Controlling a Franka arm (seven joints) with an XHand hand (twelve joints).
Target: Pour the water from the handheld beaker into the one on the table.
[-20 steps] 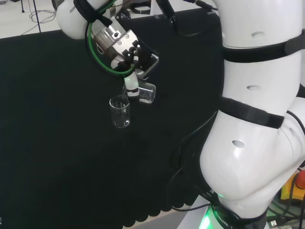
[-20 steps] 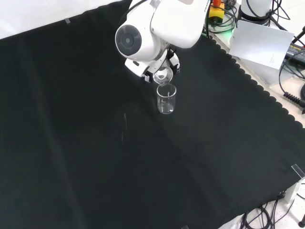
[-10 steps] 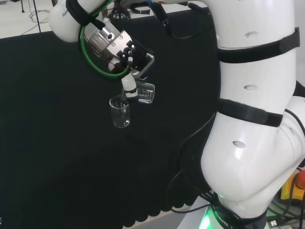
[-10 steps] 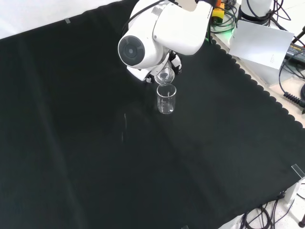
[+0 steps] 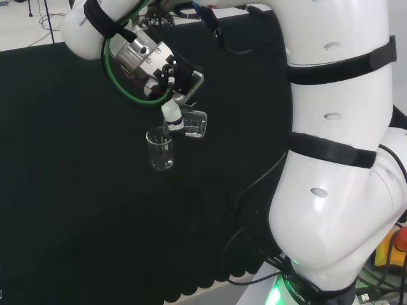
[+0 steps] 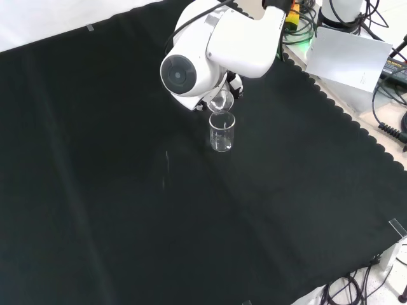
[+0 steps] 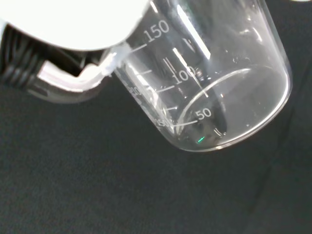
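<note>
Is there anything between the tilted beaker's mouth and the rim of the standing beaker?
Nothing solid. In the head view the held beaker tips at the standing beaker's rim; whether water runs between them cannot be told.

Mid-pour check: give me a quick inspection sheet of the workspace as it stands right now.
Surface: black cloth over the bench, a few faint light marks on it.
Job's things: handheld beaker tipped on its side, mouth over the table beaker, which stands upright; water level cannot be told.
Clutter: nothing seen on the cloth.
Hand: hand curled round the handheld beaker.
Cables: green cable looped at the wrist; black cables off the cloth's edge.
Surroundings: white panel beyond the cloth in the front view.
</note>
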